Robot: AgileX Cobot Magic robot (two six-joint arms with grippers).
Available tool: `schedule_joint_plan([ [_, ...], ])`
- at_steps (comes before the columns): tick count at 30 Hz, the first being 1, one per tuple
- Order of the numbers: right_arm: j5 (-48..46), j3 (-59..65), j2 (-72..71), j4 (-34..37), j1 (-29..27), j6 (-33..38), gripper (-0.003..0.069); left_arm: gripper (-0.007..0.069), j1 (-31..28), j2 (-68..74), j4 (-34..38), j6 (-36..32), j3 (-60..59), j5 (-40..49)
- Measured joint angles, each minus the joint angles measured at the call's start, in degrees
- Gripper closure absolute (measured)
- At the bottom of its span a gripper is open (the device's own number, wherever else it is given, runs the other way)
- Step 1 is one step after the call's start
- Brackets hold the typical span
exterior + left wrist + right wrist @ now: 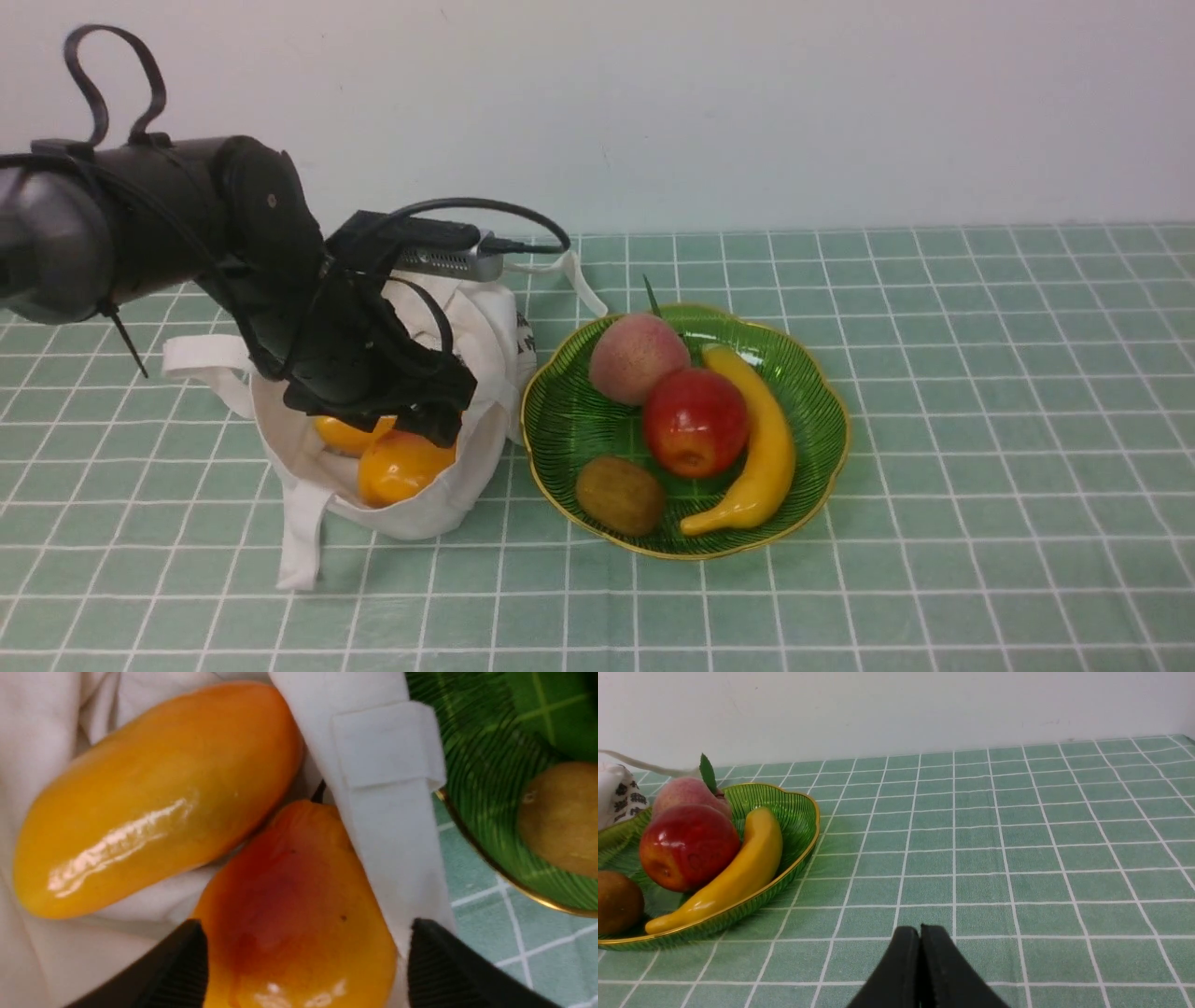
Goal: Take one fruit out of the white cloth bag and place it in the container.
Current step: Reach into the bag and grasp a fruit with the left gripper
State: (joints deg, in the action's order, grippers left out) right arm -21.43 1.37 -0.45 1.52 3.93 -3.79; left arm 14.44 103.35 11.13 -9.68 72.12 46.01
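Black arm (159,224), looped cable (495,202), ribbed left gripper (308,952)

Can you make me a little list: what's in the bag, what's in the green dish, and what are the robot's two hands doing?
in the white cloth bag: blushed fruit, longer yellow-orange fruit
in the green dish: peach, apple, banana, kiwi
left gripper: open, jaws either side of the blushed fruit, at the bag's mouth
right gripper: shut, holding nothing, over the tablecloth
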Motion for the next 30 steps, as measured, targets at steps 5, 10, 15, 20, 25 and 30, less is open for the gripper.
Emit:
schedule_joint_plan([
  [5,0.0,0.0,0.0,0.0,0.0,0.0,0.0671,-0.0003,0.0,2.7,0.0,0.1,0.0,-0.2],
  [10,0.0,0.0,0.0,0.0,0.0,0.0,0.0671,-0.0009,0.0,4.5,0.2,0.1,0.8,-1.5],
  [15,0.0,0.0,0.0,0.0,0.0,0.0,0.0671,0.0025,0.0,5.2,0.3,0.1,1.3,-2.5],
  [20,0.0,0.0,0.0,0.0,0.0,0.0,0.0671,0.0035,0.0,5.2,0.3,0.1,1.3,-2.5],
  [25,0.0,0.0,0.0,0.0,0.0,0.0,0.0671,0.0035,0.0,5.2,0.3,0.1,1.4,-1.9],
  [30,0.0,0.0,0.0,0.0,0.0,0.0,0.0671,0.0035,0.0,5.1,0.0,0.0,2.9,2.3],
])
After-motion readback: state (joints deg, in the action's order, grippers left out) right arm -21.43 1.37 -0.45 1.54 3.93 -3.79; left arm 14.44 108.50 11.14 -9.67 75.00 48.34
